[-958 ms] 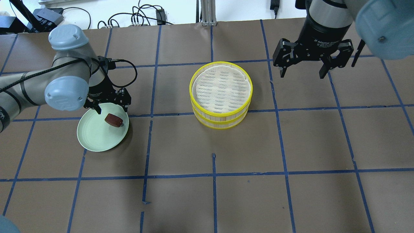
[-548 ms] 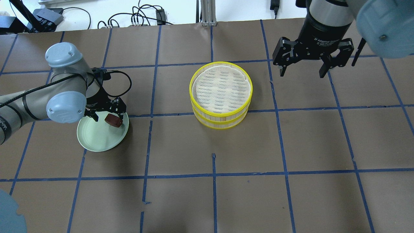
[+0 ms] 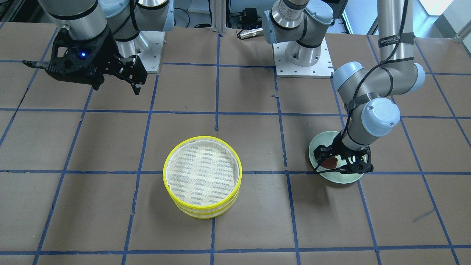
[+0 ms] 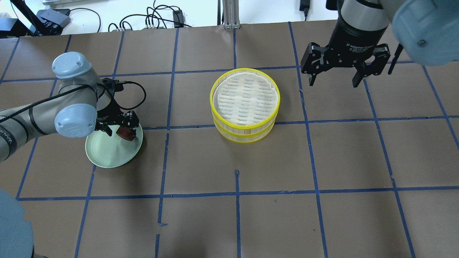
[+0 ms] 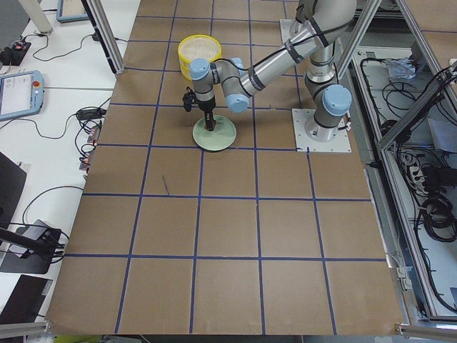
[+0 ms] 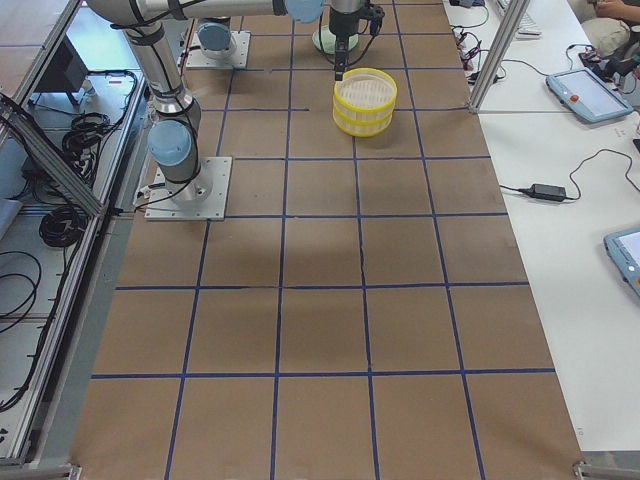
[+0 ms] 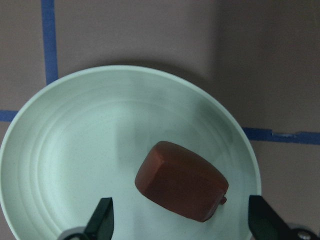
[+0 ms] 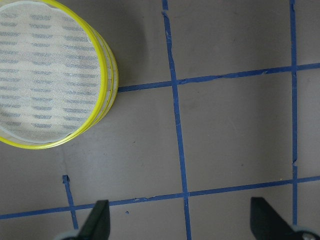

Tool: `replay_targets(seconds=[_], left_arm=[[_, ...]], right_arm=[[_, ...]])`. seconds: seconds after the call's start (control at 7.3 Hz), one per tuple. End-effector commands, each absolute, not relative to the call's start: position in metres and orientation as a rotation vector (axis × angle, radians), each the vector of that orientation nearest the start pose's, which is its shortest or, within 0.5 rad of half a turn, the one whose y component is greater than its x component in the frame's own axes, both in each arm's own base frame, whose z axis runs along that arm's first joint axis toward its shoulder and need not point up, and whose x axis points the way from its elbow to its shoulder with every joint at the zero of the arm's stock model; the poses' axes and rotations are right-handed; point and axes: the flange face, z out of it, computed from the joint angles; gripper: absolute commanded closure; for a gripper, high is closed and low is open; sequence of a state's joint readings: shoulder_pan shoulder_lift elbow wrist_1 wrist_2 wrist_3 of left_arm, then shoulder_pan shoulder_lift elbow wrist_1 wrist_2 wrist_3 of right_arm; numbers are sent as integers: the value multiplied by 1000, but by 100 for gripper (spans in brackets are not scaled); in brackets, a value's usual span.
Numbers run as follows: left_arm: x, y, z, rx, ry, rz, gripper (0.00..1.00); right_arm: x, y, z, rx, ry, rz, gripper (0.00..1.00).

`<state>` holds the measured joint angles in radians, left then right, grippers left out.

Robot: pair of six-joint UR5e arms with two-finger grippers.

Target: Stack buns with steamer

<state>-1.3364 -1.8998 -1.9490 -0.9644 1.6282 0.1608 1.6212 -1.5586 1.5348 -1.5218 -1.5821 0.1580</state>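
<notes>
A reddish-brown blocky bun (image 7: 182, 187) lies on a pale green plate (image 7: 60, 150); it also shows in the overhead view (image 4: 125, 133) and front view (image 3: 331, 162). My left gripper (image 4: 118, 129) is open and straddles the bun low over the plate (image 4: 107, 152), fingertips (image 7: 102, 217) either side of it. The yellow-rimmed steamer (image 4: 245, 104), two stacked tiers with a mesh top, stands mid-table. My right gripper (image 4: 334, 79) is open and empty, high to the right of the steamer. The white bun is out of view.
Blue tape lines grid the brown table (image 4: 236, 200). The robot bases (image 3: 303, 59) stand at the table's back. Cables (image 4: 157, 18) lie beyond the far edge.
My left gripper has come down over the plate and now has its fingers on either side of the reddish-brown bun. The right gripper has barely shifted.
</notes>
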Motion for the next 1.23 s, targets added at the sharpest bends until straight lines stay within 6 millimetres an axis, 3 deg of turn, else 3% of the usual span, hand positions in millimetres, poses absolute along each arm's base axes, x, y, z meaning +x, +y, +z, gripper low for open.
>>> replay_targets(seconds=[0.0, 0.14, 0.41, 0.55, 0.82, 0.96, 1.1], left_arm=[[-2, -543, 191, -107, 3106, 194, 30], [-2, -543, 191, -128, 3104, 193, 66], [-3, -543, 206, -127, 3096, 148, 95], [-10, -550, 229, -102, 3083, 93, 98], [-48, -553, 329, -117, 3066, 92, 99], [-92, -562, 371, -179, 3070, 55, 99], [-149, -564, 408, -180, 3124, -6, 99]], right_arm=[[157, -487, 494, 169, 3150, 39, 0], [158, -486, 494, 167, 3150, 39, 0], [158, -486, 494, 167, 3150, 39, 0], [158, -486, 495, 167, 3150, 37, 0], [158, -486, 496, 167, 3150, 34, 0], [158, -485, 497, 167, 3150, 32, 0], [158, -484, 498, 162, 3150, 27, 0]])
